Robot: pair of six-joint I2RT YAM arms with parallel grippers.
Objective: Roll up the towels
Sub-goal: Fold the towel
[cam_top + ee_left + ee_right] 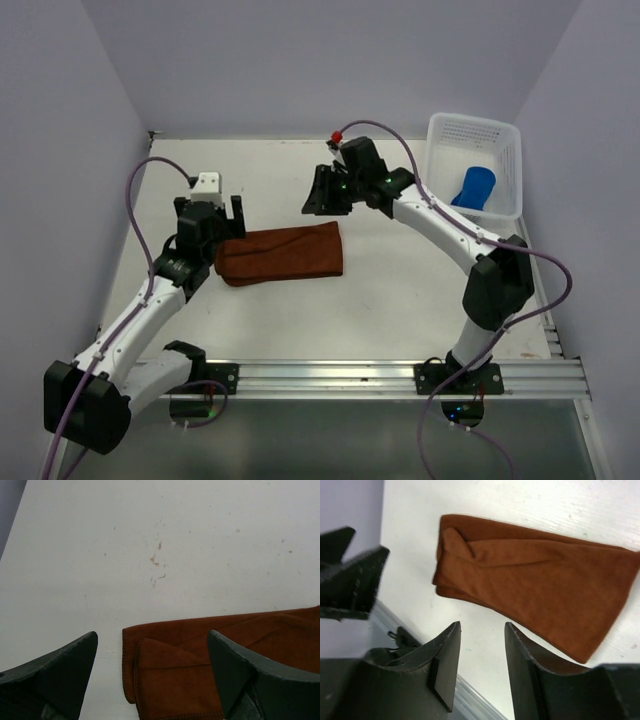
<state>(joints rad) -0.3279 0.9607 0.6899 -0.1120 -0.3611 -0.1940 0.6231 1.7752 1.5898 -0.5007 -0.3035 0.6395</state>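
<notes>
**Both hands apart, brown towel flat on the tabletop**

In the top view, the rust-brown towel (285,255) lies left of centre on the tabletop (380,300). It is folded into a flat band running across the frame, and it is not rolled. The blue towel (474,186) sits as a compact bundle inside the white basket (475,130) at the upper right, well apart from the brown one.

Your left hand (212,213) hangs over the brown towel's left end. In the left wrist view, its fingers (65,670) stand wide apart at the bottom corners. The towel's end shows between them, with a folded flap on top, and nothing is gripped.

Your right hand (320,195) is just above centre in the top view, near the towel's upper right corner. In the right wrist view, its fingers (445,665) are parted by a narrow gap and hold nothing. The towel fills the upper middle and right of that frame.
</notes>
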